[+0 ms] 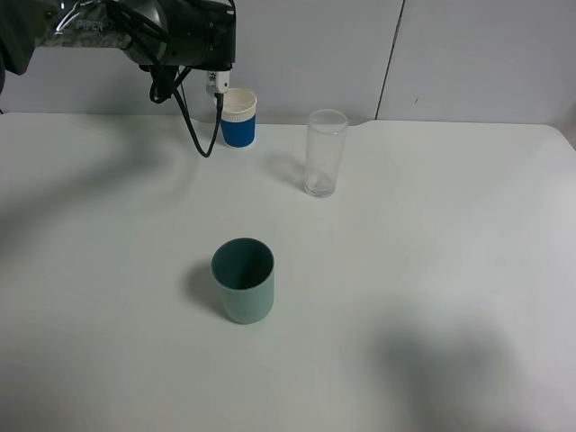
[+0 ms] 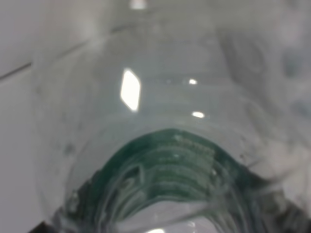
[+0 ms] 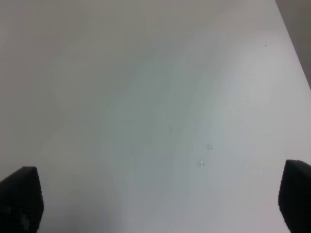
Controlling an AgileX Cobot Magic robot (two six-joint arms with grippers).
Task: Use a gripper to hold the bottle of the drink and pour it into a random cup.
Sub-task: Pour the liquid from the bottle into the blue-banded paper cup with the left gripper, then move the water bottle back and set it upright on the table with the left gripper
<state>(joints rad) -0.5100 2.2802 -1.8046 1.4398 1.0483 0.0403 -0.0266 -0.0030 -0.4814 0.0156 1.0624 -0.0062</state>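
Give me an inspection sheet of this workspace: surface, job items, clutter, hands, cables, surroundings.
Surface: white table; two small droplets lie below the right hand.
Job's things: bottle, clear with a green label, fills the left wrist view. Teal cup stands upright mid-table. Clear glass stands upright farther back. Blue and white cup is near the back edge.
Clutter: nothing seen.
Hands: left hand is partly visible and is apparently shut on the bottle. Right hand is open above the table.
Cables: black cable loops down from the left arm beside the blue and white cup.
Surroundings: grey wall panels behind the table.
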